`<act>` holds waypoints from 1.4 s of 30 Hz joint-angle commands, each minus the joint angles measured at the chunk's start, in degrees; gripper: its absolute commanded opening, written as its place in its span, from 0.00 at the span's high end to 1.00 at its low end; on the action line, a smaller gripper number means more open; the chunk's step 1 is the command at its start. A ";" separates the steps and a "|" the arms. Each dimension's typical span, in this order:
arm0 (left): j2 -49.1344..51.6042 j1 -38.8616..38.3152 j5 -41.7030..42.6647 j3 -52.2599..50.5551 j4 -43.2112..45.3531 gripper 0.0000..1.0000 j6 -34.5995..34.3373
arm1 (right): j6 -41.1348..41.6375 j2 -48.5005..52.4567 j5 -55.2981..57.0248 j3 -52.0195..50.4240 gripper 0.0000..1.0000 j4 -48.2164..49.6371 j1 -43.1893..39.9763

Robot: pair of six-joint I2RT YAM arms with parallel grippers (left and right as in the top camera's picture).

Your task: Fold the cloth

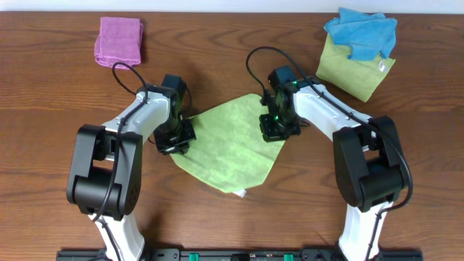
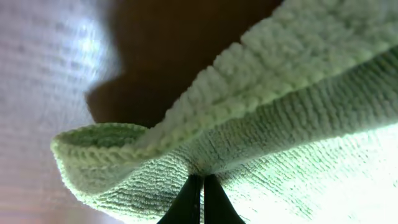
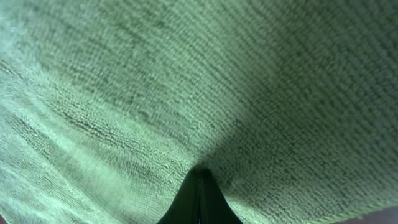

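Two robot arms hold a lime-green cloth [image 1: 228,141] at the middle of a brown wooden table [image 1: 232,43]. Seen from overhead, the cloth lies spread like a diamond, one corner pointing away from the arm bases and one towards them, with a small white tag [image 1: 241,193] at the near corner. The left gripper [image 1: 174,138] sits over the cloth's left corner and the right gripper [image 1: 279,127] over its right corner, each arm bent in from its own side.

In the left wrist view the dark fingertips [image 2: 186,208] are pressed together with the fabric pinched between them. The cloth's hemmed edge curls over itself just above the pinch, with bare table beyond it. The jaws are fully closed on the cloth.

The right wrist view is filled almost wholly by green microfibre. Its fingertips [image 3: 186,205] meet in a narrow point at the bottom of the frame, closed tight on the fabric, which dimples where they bite.

Three other cloths lie at the far edge of the table, well apart from the grippers: a folded pink cloth [image 1: 119,41] on the left, and on the right a rumpled blue cloth [image 1: 362,32] heaped on top of a duller yellow-green cloth [image 1: 355,76]
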 commanded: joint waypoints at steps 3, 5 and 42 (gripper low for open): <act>1.75 -0.17 -0.70 -1.46 -3.30 0.94 0.59 | 0.63 3.65 3.80 -3.04 0.99 -3.34 0.66; 1.73 -0.17 -0.68 -1.46 -3.45 0.94 1.01 | 0.61 3.65 3.78 -3.04 0.99 -4.11 0.66; -11.21 -4.81 -9.55 -1.44 16.81 0.64 24.72 | -5.60 -18.53 2.08 -3.04 0.99 -2.58 0.68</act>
